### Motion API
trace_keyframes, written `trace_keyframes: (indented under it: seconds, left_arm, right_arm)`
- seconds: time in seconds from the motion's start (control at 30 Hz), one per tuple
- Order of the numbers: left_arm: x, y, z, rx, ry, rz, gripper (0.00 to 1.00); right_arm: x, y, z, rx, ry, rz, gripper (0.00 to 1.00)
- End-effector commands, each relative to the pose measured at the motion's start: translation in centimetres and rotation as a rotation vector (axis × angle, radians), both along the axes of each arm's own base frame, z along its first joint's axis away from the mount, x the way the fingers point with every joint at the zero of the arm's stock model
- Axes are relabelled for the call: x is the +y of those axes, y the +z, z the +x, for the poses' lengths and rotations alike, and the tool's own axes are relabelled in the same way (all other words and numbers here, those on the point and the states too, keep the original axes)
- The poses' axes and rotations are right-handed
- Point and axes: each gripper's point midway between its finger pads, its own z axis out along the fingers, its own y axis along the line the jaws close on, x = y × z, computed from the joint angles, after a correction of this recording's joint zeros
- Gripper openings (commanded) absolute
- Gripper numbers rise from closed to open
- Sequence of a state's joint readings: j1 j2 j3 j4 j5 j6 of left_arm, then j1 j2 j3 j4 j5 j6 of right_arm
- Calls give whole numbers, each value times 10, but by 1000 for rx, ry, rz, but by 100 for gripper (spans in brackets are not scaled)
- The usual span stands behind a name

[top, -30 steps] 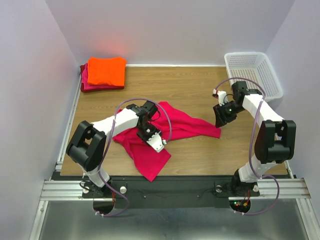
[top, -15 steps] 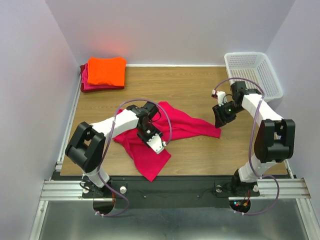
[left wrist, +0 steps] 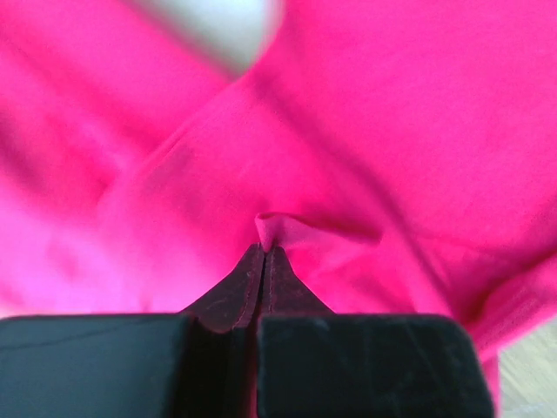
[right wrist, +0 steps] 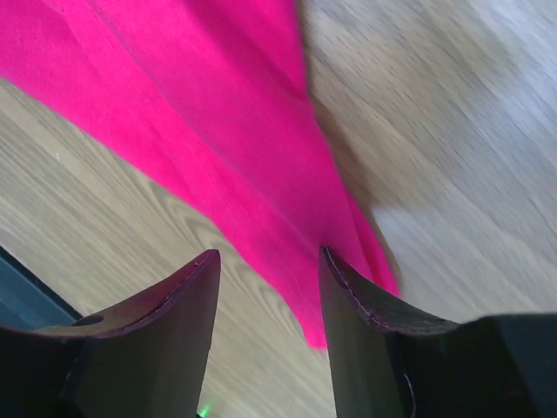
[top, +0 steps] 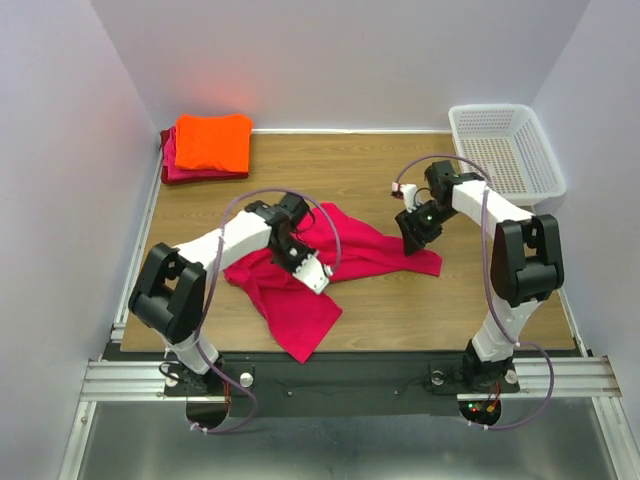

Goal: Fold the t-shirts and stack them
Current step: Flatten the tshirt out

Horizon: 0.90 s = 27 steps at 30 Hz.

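The magenta-pink t-shirt lies crumpled across the middle of the table. My left gripper is shut and pinches a fold of it near the shirt's left part. My right gripper is open and hangs over the shirt's right corner, with the cloth tip between its fingers. The folded bright orange t-shirt lies on top of the folded darker red t-shirt at the far left corner.
A white plastic mesh basket stands at the far right of the table. The wooden table is walled on three sides. Its near edge runs along the metal rail in front of the arm bases.
My right gripper has moved left from beside the basket to over the shirt's right corner. My left gripper has shifted up a little and has closed on the cloth.
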<state>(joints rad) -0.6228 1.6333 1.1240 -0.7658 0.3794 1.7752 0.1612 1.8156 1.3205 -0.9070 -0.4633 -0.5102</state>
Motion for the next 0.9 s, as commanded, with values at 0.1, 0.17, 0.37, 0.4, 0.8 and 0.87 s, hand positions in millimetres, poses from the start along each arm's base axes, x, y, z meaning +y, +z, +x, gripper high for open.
trace_keyframes:
  seconds: [0.1, 0.17, 0.37, 0.4, 0.8, 0.87]
  left_arm:
    - [28, 100, 42, -2, 396, -313, 0]
    - [49, 111, 49, -22, 483, -360, 0]
    - [91, 116, 43, 1, 666, -456, 0]
    - [96, 110, 38, 19, 688, -461, 0]
    - [146, 90, 11, 61, 949, -528, 0]
    - [145, 87, 8, 60, 953, -535, 0]
  right_arm:
    - [-8, -44, -5, 30, 28, -95, 49]
    - [-23, -54, -10, 38, 21, -173, 41]
    - [-62, -50, -55, 37, 61, -335, 14]
    - [-71, -49, -63, 37, 86, -368, 11]
    - [-25, 46, -14, -112, 27, -115, 35]
    - [12, 77, 24, -185, 20, 12, 41]
